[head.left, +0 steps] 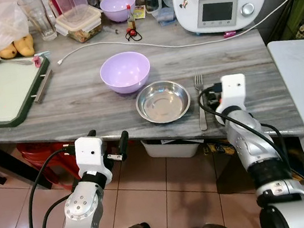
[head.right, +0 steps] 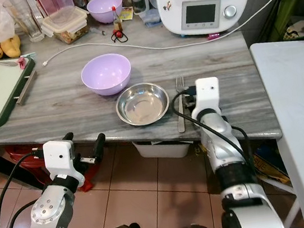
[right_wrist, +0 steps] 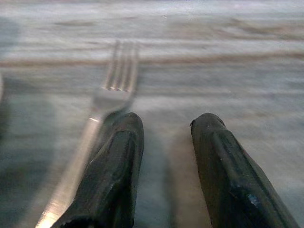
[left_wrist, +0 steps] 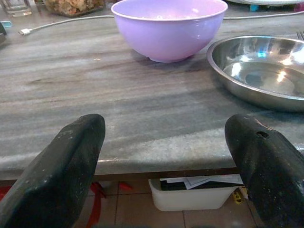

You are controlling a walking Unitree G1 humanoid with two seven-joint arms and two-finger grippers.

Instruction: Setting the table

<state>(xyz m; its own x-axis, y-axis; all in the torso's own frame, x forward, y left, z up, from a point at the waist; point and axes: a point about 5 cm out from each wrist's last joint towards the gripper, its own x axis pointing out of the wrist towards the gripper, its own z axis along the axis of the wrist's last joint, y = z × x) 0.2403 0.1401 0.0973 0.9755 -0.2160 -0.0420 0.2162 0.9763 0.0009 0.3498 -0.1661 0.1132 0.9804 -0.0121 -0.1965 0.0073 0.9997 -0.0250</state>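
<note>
Right claw [right_wrist: 164,156] narrow, empty, low over table [head.left: 70,97] beside fork [head.left: 200,99], frame centre-right; lift straight clear, no nudging fork; left claw [left_wrist: 166,161] wide, empty, lower left.

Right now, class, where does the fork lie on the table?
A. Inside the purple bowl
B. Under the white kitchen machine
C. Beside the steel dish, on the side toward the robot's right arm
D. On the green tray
C: the fork lies flat on the table just right of the steel dish, with the right gripper next to it, not holding it.
</note>
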